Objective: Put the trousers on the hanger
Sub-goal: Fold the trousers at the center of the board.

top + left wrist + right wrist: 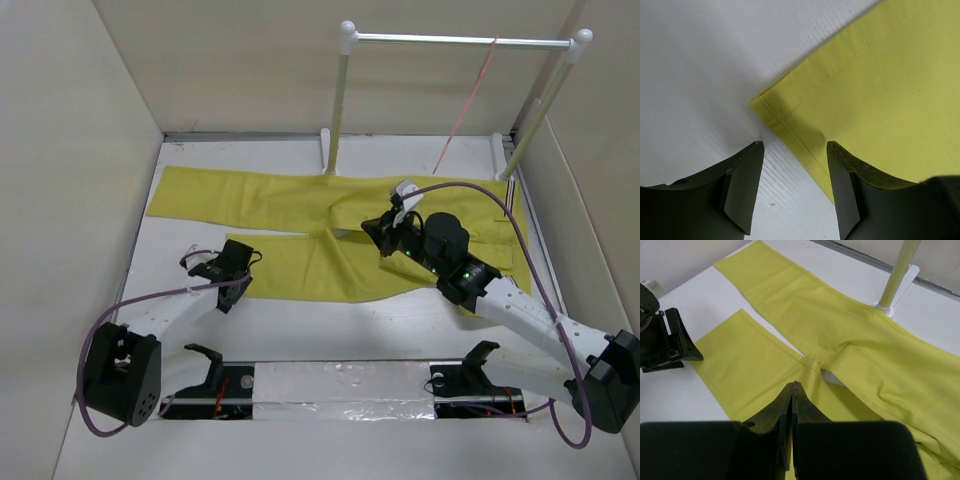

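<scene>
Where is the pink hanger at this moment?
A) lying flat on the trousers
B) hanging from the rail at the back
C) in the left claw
B: the hanger hangs from the rail, above and behind the trousers spread on the table.

1. White tabletop, matte, evenly lit, no hard shadows.
2. Plain beige wall panels boxing it in: at 9 o'clock, at 12 o'clock, at 3 o'clock.
3. Metal rail frame on white posts, standing at 1 o'clock against the back edge.
4. Strip of silver foil tape along the near edge at 6 o'clock.
</scene>
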